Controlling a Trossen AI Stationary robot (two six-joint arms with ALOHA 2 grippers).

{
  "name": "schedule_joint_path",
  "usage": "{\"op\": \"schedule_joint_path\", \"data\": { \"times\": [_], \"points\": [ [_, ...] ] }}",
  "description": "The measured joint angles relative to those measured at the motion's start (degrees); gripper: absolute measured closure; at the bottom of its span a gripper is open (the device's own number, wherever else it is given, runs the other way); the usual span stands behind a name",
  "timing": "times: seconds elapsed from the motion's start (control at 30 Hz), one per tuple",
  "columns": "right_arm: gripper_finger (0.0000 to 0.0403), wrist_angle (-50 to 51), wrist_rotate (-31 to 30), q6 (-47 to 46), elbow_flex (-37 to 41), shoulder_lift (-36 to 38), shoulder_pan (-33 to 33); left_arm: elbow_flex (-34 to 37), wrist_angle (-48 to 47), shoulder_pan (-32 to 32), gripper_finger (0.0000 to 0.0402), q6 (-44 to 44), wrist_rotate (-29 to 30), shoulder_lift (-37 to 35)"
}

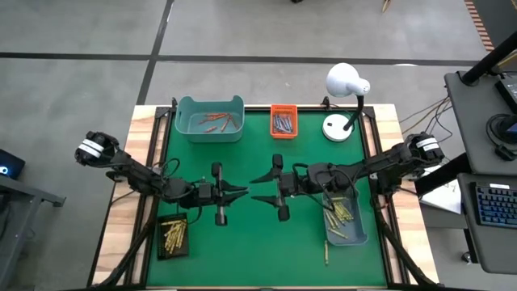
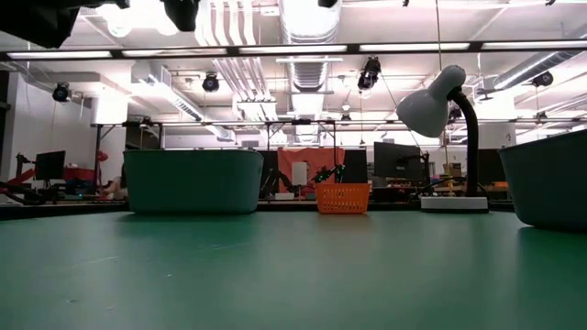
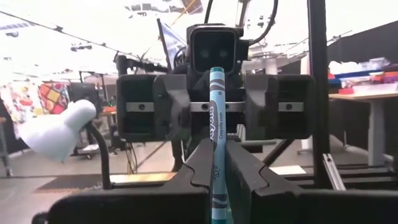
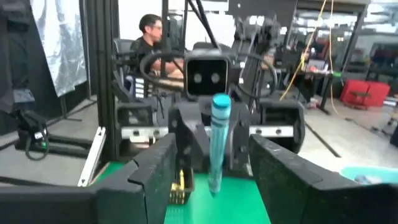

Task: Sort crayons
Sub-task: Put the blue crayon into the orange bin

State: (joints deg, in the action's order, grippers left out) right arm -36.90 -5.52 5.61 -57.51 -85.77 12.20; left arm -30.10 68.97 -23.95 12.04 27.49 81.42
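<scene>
- my left gripper (image 1: 245, 192) has its jaws pinched on a blue crayon (image 3: 217, 130), held upright mid-table
- my right gripper (image 1: 257, 189) faces it nose to nose, jaws spread wide either side of that crayon, not touching
- more crayons in the blue bin (image 1: 359, 232) and black tray (image 1: 160, 247)
- far edge: teal bin (image 1: 184, 129), orange basket (image 1: 283, 132), white lamp (image 1: 346, 82)

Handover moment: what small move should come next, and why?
Probably the right gripper should close on the crayon. Its fingers stand open on either side of the blue crayon, which the left gripper pinches upright, so the handover isn't complete yet.
</scene>
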Motion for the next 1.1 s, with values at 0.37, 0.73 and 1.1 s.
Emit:
{"op": "schedule_joint_path", "data": {
  "times": [0.37, 0.73, 1.1],
  "points": [
    [0.0229, -0.5, 0.2, 2.0, -1.0, -0.6, -0.9, -2.8, 0.0, 1.9, 0.0401, 2.4, 0.5, 1.3],
    [0.0276, -2.9, 0.0, 1.0, -1.4, -0.6, -1.0, -2.3, 0.0, 2.1, 0.0401, 1.4, 0.5, 1.3],
    [0.0384, 7.8, -1.7, -1.7, -5.0, -0.6, -1.2, -1.9, -0.6, 2.1, 0.0301, -1.2, 0.5, 1.1]
  ]
}}
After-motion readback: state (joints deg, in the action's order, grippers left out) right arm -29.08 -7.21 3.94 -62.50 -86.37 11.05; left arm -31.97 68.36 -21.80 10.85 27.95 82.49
